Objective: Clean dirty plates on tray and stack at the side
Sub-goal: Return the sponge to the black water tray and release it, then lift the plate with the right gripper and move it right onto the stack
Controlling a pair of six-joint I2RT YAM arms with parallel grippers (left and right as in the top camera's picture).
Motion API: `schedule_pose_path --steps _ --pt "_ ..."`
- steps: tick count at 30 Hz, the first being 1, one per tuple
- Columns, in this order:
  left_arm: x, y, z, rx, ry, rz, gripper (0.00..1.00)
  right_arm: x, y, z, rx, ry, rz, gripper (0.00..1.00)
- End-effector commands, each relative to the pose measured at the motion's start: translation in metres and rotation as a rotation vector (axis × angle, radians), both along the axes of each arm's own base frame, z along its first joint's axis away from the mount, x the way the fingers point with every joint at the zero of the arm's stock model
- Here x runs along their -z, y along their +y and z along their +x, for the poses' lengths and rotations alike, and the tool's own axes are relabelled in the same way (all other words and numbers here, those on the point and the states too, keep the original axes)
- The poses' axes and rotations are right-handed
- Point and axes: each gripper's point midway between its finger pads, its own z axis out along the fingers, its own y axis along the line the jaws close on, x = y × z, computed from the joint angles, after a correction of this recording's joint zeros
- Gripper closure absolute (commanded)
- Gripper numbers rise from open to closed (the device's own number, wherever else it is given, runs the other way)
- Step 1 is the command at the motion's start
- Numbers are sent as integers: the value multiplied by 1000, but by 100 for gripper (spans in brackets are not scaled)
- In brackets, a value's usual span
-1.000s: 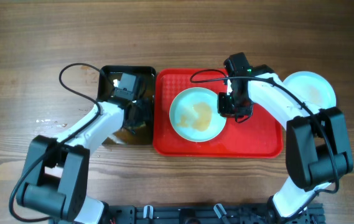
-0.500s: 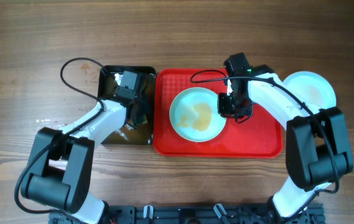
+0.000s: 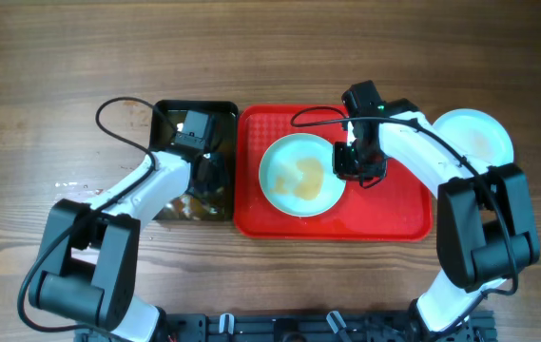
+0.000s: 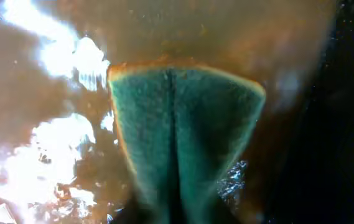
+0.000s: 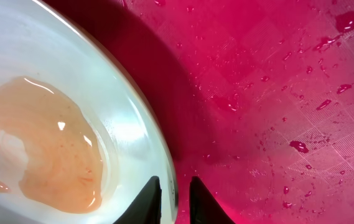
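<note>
Overhead: bright, even, sharp; soft shadows on the counter [image 3: 42, 57].
Left wrist: blurred sponge [image 4: 183, 137]; white glare at left, dark at right.
Right wrist: crisp; plate [image 5: 52, 124] shadows the tray [image 5: 276, 93].

The tray [image 3: 403, 204] is showing bright red with a fine grid texture and darker wet spots. The plate [image 3: 284, 157] on it is showing pale blue-white around an orange-brown smear [image 3: 300, 177], while a 2nd plate [image 3: 479, 138] near the table's right edge is wearing the same pale tint. The tub [image 3: 170, 112] toward the left edge is gleaming black, the sponge [image 4: 186, 143] is looking deep green with an orange-brown rim, the table [image 3: 42, 76] is running in brown wood grain, and the left arm [image 3: 146, 190] and right arm [image 3: 422, 152] are showing white with black joints.
</note>
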Motion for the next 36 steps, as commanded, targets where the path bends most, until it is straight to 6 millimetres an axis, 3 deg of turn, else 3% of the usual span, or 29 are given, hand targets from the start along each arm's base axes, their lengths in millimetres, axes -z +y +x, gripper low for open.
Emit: schedule_pose_path --steps 1,5,8,9,12,20,30,36 --pt "5 11 -5 9 18 56 56 -3 1 0 1 -1 16 83" --pt "-38 14 19 18 -121 42 58 -3 1 -1 0 0 16 83" --pt "-54 46 30 -71 -180 85 94 -3 2 0 1 -3 17 83" --pt "-54 55 31 -99 -178 82 96 -3 2 1 1 -5 17 83" --pt "-48 72 32 -135 -158 90 96 -3 2 1 1 -7 18 83" --pt "-18 93 27 -159 -70 133 95 -3 2 0 1 -4 17 83" --pt "-13 148 18 -311 -43 167 96 -3 2 0 0 -3 17 83" --pt "-13 153 16 -334 -36 156 96 -3 2 0 1 -4 17 83"
